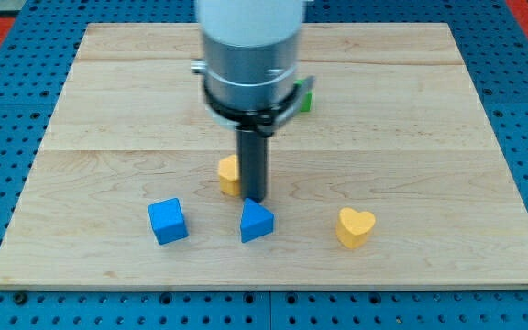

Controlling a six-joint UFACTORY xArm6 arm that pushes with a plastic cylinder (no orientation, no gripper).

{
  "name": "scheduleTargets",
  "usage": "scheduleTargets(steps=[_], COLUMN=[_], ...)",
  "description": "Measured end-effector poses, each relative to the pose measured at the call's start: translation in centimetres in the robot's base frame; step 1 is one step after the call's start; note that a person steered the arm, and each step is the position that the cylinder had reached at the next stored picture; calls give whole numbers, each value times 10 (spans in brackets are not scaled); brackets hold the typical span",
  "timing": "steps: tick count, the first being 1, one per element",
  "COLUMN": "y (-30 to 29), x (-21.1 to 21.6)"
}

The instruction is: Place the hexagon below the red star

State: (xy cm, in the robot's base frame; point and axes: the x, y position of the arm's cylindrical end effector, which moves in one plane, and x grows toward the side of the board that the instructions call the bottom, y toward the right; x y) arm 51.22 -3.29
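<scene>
Dark and gripless, holding nothing, my tip (255,198) touches the yellow hexagon (229,173) at its three o'clock, blue triangle (256,222) just below at six. No red star shows; a green block (307,99) peeks behind the arm. Judging by this, pushing is under way; next needs the star located.

The rod (252,165) hid the right part of a yellow block (229,174), leaving its shape unclear. Above the rod, a green block (307,99) showed only a sliver beside the arm's housing (250,55), itself cut off at the view's top.
</scene>
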Motion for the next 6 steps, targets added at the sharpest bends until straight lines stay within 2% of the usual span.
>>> scheduleTargets(steps=[1,2,3,4,6], y=[-36,-65,-123,-104,-23], x=[-5,-29,-24,-29,-53])
